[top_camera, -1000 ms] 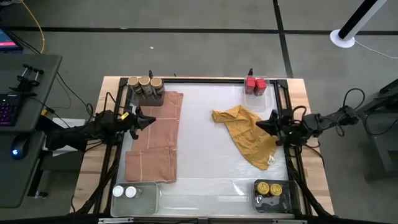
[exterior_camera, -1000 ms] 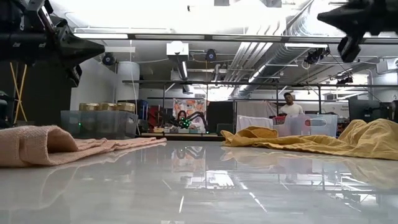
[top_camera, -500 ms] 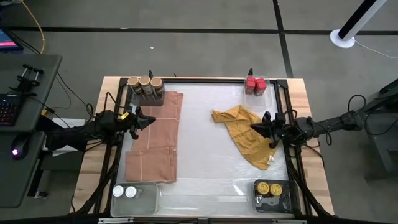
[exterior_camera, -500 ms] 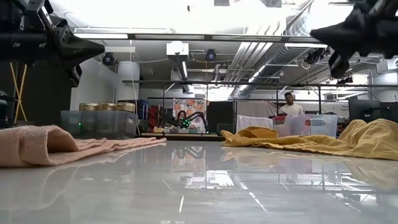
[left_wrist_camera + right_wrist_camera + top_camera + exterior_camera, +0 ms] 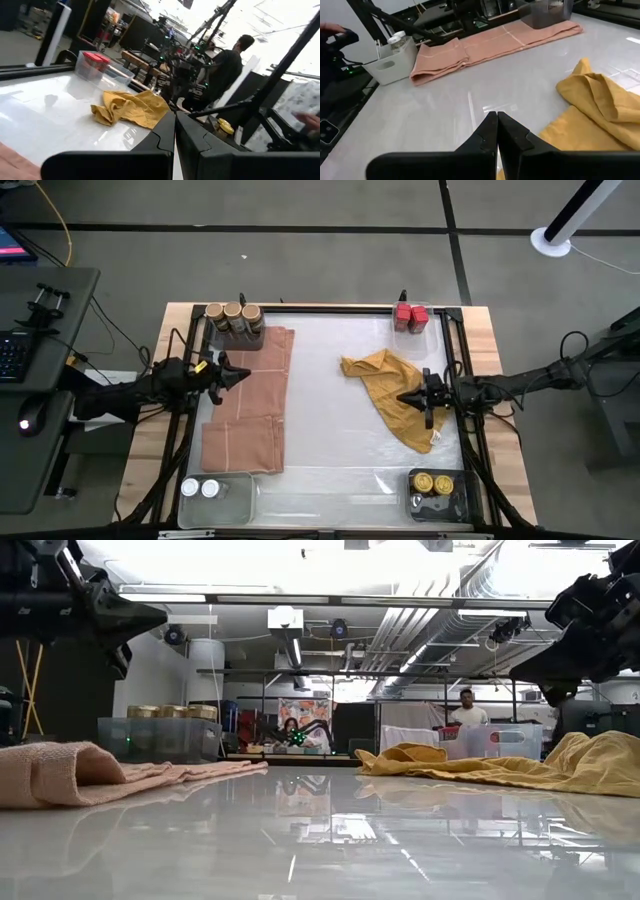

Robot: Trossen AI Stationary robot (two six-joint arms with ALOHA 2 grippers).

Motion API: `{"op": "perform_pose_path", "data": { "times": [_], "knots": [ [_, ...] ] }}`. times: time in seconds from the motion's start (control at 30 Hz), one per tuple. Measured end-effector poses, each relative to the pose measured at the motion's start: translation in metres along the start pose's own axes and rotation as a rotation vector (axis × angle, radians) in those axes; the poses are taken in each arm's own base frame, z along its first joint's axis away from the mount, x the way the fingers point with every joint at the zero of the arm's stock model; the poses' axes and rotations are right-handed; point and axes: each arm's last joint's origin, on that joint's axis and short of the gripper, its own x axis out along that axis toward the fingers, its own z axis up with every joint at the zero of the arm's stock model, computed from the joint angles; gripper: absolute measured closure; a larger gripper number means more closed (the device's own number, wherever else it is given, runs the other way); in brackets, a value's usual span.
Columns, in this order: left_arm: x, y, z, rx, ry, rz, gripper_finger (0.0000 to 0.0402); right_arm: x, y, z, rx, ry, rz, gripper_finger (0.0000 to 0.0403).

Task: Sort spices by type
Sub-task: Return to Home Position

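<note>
Sorted by lid colour, small spice jars stand in bins at the counter's [image 5: 330, 390] corners:

- three tan-lidded jars [image 5: 232, 315]
- red-lidded jars [image 5: 410, 314]
- two white-lidded jars [image 5: 200, 489]
- two gold-lidded jars [image 5: 433, 481]

The left gripper [image 5: 244, 373] over the pink cloth [image 5: 250, 420] and the right gripper [image 5: 401, 397] over the yellow cloth [image 5: 380, 375] are both closed and empty.

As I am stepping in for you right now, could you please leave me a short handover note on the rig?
Left pincer: shut, empty, above the pink cloth.
Right pincer: shut, empty, above the yellow cloth.
Jars, by table corner: three tan-lidded jars far left, red-lidded jars far right, two white-lidded jars near left, two gold-lidded jars near right.
Done: every jar in view sits grouped by lid colour.
Left: probably only parking both arms.
</note>
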Motion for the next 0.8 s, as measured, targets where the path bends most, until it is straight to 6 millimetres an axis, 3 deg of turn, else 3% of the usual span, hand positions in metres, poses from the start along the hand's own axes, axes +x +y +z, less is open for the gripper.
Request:
{"op": "perform_pose_path", "data": {
  "times": [0.2, 0.5, 0.8],
  "knots": [
    [0.0, -0.005, -0.003, -0.003, 0.026, -0.047, 0.0401, -0.002, 0.0, 0.002, 0.006, -0.021, 0.011, 0.0402],
    [0.0, -0.005, -0.003, -0.004, 0.031, -0.053, 0.0401, -0.022, 0.001, 0.03, 0.119, -0.438, 0.124, 0.0402],
    [0.0, -0.005, -0.004, -0.003, 0.038, -0.052, 0.0401, -0.019, -0.007, 0.029, 0.111, -0.425, 0.039, 0.0402]
  ]
}}
